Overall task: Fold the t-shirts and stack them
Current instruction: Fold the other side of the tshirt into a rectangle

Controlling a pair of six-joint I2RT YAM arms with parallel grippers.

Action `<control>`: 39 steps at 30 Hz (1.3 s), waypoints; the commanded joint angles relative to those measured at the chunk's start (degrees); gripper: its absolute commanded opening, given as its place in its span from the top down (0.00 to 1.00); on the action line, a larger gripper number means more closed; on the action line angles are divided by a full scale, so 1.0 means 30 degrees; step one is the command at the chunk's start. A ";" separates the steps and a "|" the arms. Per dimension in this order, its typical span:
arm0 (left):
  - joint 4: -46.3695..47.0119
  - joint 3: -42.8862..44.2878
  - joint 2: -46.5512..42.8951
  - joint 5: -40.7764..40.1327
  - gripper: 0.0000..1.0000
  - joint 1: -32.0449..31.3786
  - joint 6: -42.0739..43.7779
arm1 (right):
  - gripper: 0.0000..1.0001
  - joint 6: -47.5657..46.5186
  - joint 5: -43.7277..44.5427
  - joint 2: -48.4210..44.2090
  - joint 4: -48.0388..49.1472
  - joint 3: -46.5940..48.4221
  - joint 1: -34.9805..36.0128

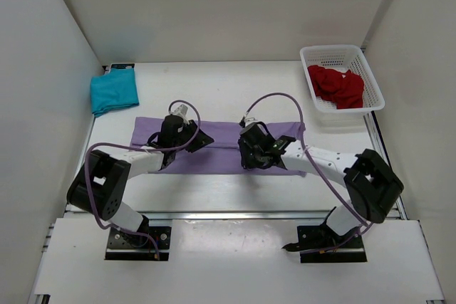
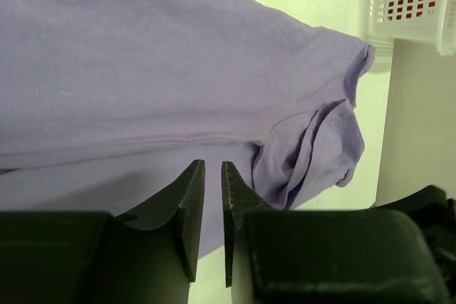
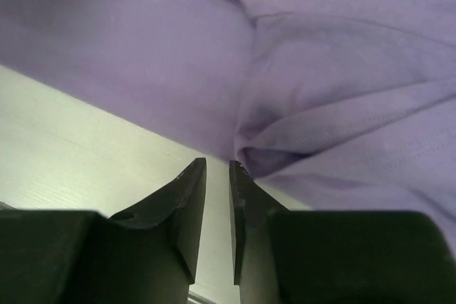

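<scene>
Left gripper (image 2: 212, 165) and right gripper (image 3: 217, 164), jaws nearly together, left over the middle and right by the near edge of the lavender t-shirt (image 1: 221, 134), hold unclear, t-shirt should stay on the table.

Bright even overhead light, soft shadows; wrist views greenish, fingers (image 2: 182, 211) dark, soft-focus

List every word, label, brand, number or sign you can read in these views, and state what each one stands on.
None: no readable text in any view.
lavender t-shirt, teal t-shirt, red t-shirt: plain fabric, no print or tag showing.
white basket: bare mesh, no label.
left base plate, right base plate: no marking legible at this size.
</scene>
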 commanded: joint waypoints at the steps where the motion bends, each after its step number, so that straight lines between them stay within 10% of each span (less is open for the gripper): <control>1: 0.0386 -0.0467 -0.1306 0.0365 0.73 -0.0017 -0.0047 | 0.81 0.0481 0.0409 -0.2390 0.0386 0.0110 -0.0592; 7: 0.0386 -0.1026 -0.1572 -0.0160 0.73 -0.1216 0.0158 | 0.75 -0.0133 -0.0117 -0.5150 0.1615 -0.1643 -0.5151; 18: 0.0592 0.1259 0.1764 -0.0132 0.73 -0.4588 0.0186 | 0.57 -0.1423 -0.2637 -0.1434 0.2174 -0.0887 -0.9937; 26: 0.1030 0.1349 0.3027 0.0191 0.73 -0.4675 -0.0281 | 0.78 -0.1777 -0.2930 -0.0930 0.1355 -0.0737 -0.9558; 28: 0.1293 0.1320 0.3088 0.0364 0.73 -0.4762 -0.0281 | 0.99 -0.1690 -0.2612 -0.1340 0.1267 -0.1262 -0.9530; 39: 0.1498 0.1232 0.3381 0.0658 0.74 -0.4148 -0.0486 | 0.83 0.1471 -0.3017 -1.0012 0.0359 -0.8967 -0.7187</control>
